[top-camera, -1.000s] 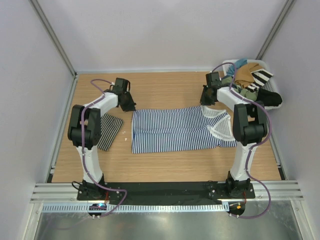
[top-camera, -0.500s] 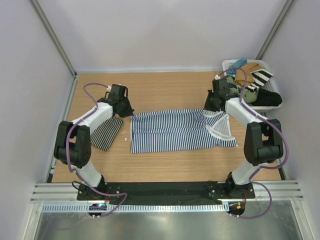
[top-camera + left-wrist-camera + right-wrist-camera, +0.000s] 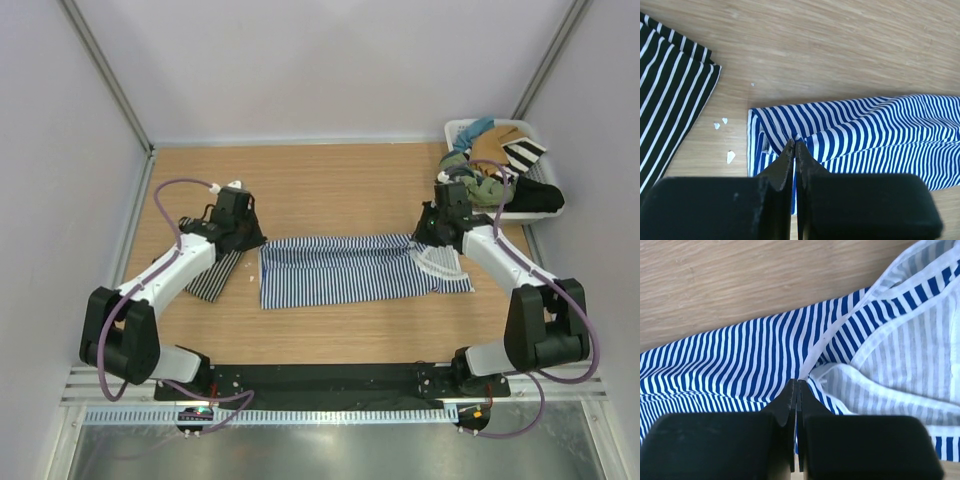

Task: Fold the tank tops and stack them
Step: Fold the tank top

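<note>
The blue-and-white tank top [image 3: 345,270] lies banded across mid-frame on the surface [image 3: 330,180], with the folded black-and-white tank top [image 3: 215,277] at centre left. The left pincer [image 3: 794,145] and right pincer [image 3: 796,384] each clamp the blue garment's upper edge. Either thin pinch may slip or catch only one layer, so the fold would land skewed.

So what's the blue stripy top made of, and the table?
The blue-and-white tank top looks like soft, thin, matte knit cloth: it wrinkles and folds. The table looks like smooth wood or wood-look board: pale brown grain lines show.
</note>
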Controlling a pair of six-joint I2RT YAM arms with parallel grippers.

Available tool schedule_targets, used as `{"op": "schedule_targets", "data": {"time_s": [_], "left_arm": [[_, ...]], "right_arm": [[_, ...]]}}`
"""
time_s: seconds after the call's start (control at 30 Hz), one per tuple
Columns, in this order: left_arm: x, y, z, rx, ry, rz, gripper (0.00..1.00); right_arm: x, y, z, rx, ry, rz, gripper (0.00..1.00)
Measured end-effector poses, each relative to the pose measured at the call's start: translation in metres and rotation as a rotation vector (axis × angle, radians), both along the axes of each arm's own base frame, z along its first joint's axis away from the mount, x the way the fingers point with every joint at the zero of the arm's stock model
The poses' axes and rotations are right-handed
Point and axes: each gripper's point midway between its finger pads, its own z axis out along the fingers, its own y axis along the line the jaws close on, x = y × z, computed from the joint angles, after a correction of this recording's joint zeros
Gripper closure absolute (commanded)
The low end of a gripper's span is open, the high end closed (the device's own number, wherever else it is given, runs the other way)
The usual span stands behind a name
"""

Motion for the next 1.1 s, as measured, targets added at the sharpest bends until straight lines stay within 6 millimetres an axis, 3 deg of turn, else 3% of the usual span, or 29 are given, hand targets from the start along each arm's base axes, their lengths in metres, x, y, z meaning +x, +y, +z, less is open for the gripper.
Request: {"op": "schedule_targets", "data": {"time_s": [0.43, 0.67, 0.83, 1.0, 1.07, 1.1], "left_arm": [[-0.044, 0.004, -0.023, 0.043, 0.039, -0.027, 1.00], [-0.070, 0.004, -0.051, 0.066, 0.107, -0.027, 1.00], [-0.085, 0.006, -0.072, 0.082, 0.169, -0.015, 1.00], [-0.093, 0.006, -0.087, 0.103, 0.213, -0.005, 0.98], [-0.093, 0.007, -0.087, 0.106, 0.209, 0.000, 0.96], [-0.092, 0.007, -0.087, 0.108, 0.207, 0.004, 0.95]], "right_arm": [[-0.047, -0.001, -0.007, 0.034, -0.007, -0.008, 0.99], [-0.075, -0.006, -0.041, 0.053, 0.072, -0.070, 0.98], [-0.097, -0.011, -0.070, 0.067, 0.145, -0.153, 0.91], [-0.096, -0.013, -0.073, 0.077, 0.140, -0.207, 0.84], [-0.094, -0.015, -0.073, 0.072, 0.133, -0.221, 0.72], [-0.094, -0.015, -0.073, 0.069, 0.132, -0.226, 0.71]]}}
